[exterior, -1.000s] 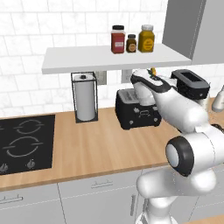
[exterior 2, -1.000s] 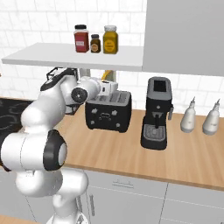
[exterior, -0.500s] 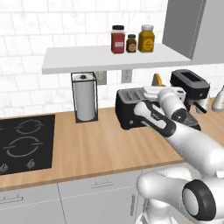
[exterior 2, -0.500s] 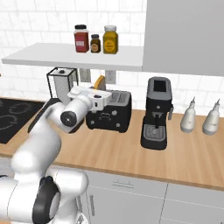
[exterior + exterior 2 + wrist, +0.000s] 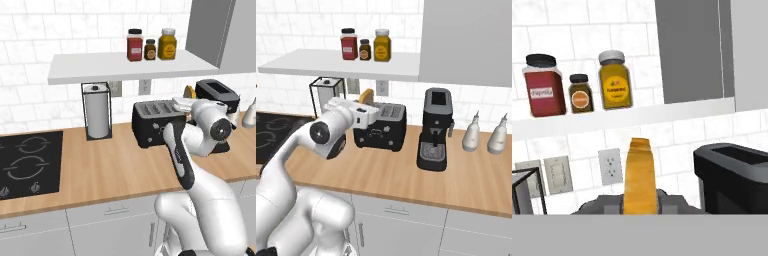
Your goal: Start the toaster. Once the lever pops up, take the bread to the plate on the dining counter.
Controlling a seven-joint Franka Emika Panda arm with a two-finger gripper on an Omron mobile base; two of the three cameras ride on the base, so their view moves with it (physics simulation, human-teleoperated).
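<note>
Robot's two-finger gripper (image 5: 641,210) is squeezed tight on the golden-brown slice of bread (image 5: 640,175), holding it by its lower part so the crusty edge stands straight up. That grip looks good for lifting the slice up and out without tipping it. From the right base camera, the bread (image 5: 366,95) pokes up just beside the left end of the black boxy toaster (image 5: 381,129), right at the white hand. From the left base camera, a bit of the bread (image 5: 188,92) peeks out behind the hand, between the toaster (image 5: 152,122) and the black coffee machine (image 5: 216,95). I cannot tell if the slice is fully out of its slot yet. Overhead sits the long white shelf (image 5: 341,64) with a red jar (image 5: 348,43), a small brown jar (image 5: 364,49) and a yellow jar (image 5: 382,45), so the way up is not very tall. The tall grey cabinet (image 5: 466,40) closes off the right side. The light wooden counter top (image 5: 406,167) in front of the toaster is open, so pulling back toward the robot looks like the easy way out.
</note>
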